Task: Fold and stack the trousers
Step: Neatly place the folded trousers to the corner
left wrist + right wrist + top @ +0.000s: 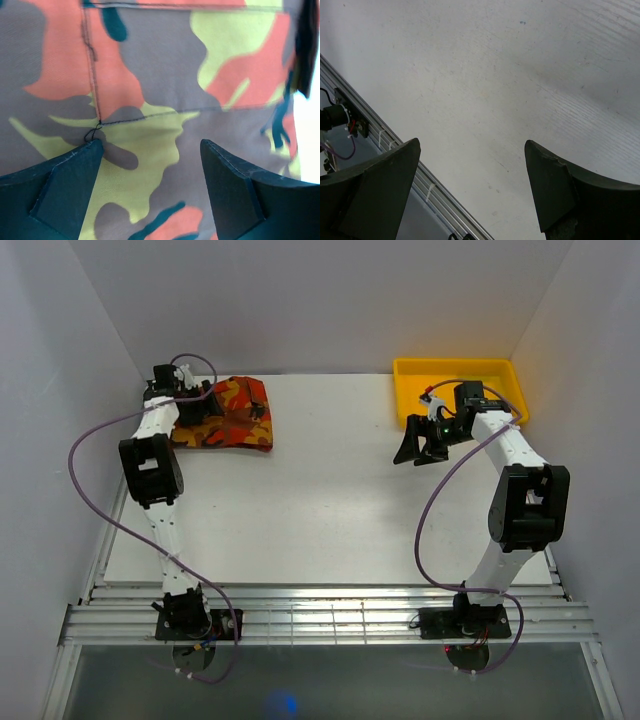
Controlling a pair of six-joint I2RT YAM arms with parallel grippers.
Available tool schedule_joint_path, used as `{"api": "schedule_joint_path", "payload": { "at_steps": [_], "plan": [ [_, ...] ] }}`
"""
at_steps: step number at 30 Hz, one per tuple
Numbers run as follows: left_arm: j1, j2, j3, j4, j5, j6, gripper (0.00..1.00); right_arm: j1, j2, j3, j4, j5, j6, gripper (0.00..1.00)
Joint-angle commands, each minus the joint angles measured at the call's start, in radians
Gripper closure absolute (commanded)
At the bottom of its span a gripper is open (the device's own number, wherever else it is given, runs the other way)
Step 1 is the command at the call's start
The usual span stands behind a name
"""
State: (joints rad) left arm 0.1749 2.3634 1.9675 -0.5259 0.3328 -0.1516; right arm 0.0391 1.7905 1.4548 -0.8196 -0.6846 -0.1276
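Note:
The camouflage trousers lie folded into a compact bundle at the back left of the table. My left gripper hovers right over the bundle's left part, open. In the left wrist view the orange, yellow and brown cloth of the trousers fills the frame, and my left gripper has both fingers apart with only flat cloth between them. My right gripper hangs open above bare table, in front of the yellow tray, far from the trousers. White tabletop and part of the metal rail show between the fingers of the right gripper.
A yellow plastic tray stands at the back right corner, just behind my right wrist. White walls close the table on three sides. A slatted metal rail runs along the near edge, carrying both arm bases.

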Motion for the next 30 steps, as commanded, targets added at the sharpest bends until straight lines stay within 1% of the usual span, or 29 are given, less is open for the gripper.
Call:
{"api": "schedule_joint_path", "payload": {
  "at_steps": [1, 2, 3, 7, 9, 13, 16, 20, 22, 25, 28, 30],
  "plan": [
    [0.028, 0.262, 0.164, -0.282, -0.086, 0.096, 0.05, -0.005, -0.025, 0.012, -0.023, -0.021, -0.012, 0.10],
    [0.037, 0.284, 0.207, -0.292, -0.086, 0.119, 0.04, -0.007, -0.025, 0.012, -0.021, -0.021, -0.015, 0.10],
    [0.053, 0.304, 0.284, -0.298, -0.098, 0.144, 0.03, -0.007, -0.023, 0.010, -0.021, -0.020, -0.017, 0.10],
    [0.098, 0.362, 0.384, -0.298, -0.118, 0.138, 0.03, -0.008, -0.014, 0.010, -0.027, -0.016, -0.026, 0.10],
    [0.118, 0.370, 0.380, -0.283, -0.117, 0.118, 0.04, -0.011, -0.011, 0.009, -0.027, -0.016, -0.026, 0.10],
    [0.161, 0.390, 0.376, -0.263, -0.072, -0.006, 0.07, -0.011, -0.010, 0.001, -0.023, -0.018, -0.020, 0.10],
    [0.179, 0.401, 0.383, -0.226, -0.060, -0.032, 0.06, -0.013, -0.016, -0.005, -0.021, -0.015, -0.021, 0.10],
    [0.187, 0.402, 0.375, -0.166, 0.044, -0.094, 0.03, -0.011, -0.019, -0.016, -0.023, -0.010, -0.027, 0.10],
    [0.169, 0.402, 0.367, -0.126, 0.133, -0.104, 0.03, -0.013, -0.016, -0.017, -0.021, -0.009, -0.023, 0.10],
    [0.147, 0.418, 0.390, -0.068, 0.218, -0.141, 0.02, -0.013, -0.017, -0.022, -0.021, -0.009, -0.020, 0.10],
    [0.137, 0.404, 0.416, -0.027, 0.192, -0.128, 0.02, -0.013, -0.025, -0.024, -0.023, -0.004, -0.020, 0.10],
    [0.136, 0.321, 0.377, 0.010, 0.174, -0.099, 0.02, -0.012, -0.040, -0.024, -0.029, -0.001, -0.021, 0.10]
  ]
}}
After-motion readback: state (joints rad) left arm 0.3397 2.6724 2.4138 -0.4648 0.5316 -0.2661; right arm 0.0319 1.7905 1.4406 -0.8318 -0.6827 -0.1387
